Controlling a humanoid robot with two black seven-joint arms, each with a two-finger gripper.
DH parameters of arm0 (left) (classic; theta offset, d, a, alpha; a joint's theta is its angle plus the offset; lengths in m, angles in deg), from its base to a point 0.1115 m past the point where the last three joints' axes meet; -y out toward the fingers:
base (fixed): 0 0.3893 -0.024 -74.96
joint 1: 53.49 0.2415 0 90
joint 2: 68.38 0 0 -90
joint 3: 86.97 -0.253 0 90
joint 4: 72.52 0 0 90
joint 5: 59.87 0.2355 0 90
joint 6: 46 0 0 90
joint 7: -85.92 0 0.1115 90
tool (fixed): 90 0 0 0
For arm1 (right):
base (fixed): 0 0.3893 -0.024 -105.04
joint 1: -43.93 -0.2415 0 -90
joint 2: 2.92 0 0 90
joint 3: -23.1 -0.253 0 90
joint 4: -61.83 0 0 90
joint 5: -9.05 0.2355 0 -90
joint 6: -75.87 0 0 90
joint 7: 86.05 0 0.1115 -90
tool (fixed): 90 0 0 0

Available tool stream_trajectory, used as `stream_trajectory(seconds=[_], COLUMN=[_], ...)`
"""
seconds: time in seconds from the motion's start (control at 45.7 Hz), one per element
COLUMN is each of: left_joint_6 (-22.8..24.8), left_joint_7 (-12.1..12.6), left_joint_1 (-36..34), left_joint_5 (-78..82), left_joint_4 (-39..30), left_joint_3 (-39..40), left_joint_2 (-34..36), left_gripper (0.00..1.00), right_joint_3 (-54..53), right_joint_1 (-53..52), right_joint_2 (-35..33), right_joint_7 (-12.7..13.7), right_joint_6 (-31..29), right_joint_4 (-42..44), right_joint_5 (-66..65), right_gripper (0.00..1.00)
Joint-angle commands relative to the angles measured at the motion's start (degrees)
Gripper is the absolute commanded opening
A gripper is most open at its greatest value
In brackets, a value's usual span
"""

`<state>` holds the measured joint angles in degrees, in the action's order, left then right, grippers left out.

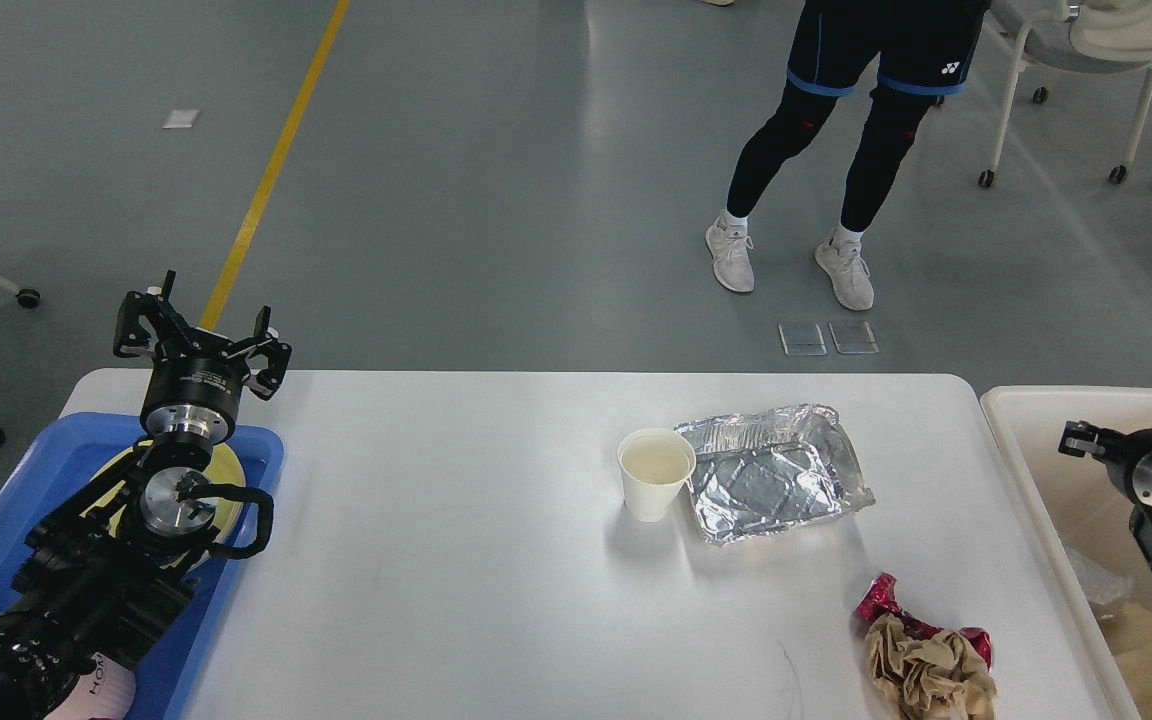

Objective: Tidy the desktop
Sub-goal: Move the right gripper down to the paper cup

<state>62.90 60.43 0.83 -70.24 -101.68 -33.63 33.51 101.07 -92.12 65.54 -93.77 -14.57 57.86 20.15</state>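
Note:
The white desktop (pixel 456 560) bears a white paper cup (pixel 656 476) with pale liquid, a flattened foil tray (pixel 781 487) touching the cup's right side, and a wad of brown paper with a red wrapper (pixel 926 660) near the front right. My left gripper (pixel 201 332) is open and empty above the far edge of the blue tray (pixel 26 480). My right gripper (pixel 1081 440) is over the cream bin (pixel 1036 410), small and dark, with no foil in it.
A yellow plate (pixel 226 470) lies in the blue tray under my left arm. The cream bin stands against the table's right edge, with a pale crumpled piece (pixel 1096 582) inside. A person (pixel 866 120) stands beyond the table. A wheeled chair (pixel 1076 40) is at the far right.

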Motion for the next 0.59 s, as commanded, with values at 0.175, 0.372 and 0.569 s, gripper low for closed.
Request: stream_trajectory(seconds=[0.175,0.372,0.569], left_joint_6=[0.0,0.0,0.0], left_joint_7=[0.0,0.0,0.0], left_joint_1=[0.0,0.0,0.0], left_joint_5=[0.0,0.0,0.0], left_joint_4=[0.1,0.1,0.1], left_joint_3=[0.0,0.0,0.0], left_joint_2=[0.0,0.0,0.0], left_gripper=[1.00,1.00,1.00], right_joint_3=[-0.4,-0.5,-0.9], right_joint_1=[-16.0,-41.1,-66.9], right_joint_2=[1.5,0.0,-0.3], right_joint_7=[-0.7,-1.6,-1.5], right_joint_6=[-7.5,-18.0,-19.0], right_joint_4=[-2.3,-27.0,-64.8], right_joint_5=[-0.5,-1.2,-10.3], right_gripper=[1.00,1.00,1.00])
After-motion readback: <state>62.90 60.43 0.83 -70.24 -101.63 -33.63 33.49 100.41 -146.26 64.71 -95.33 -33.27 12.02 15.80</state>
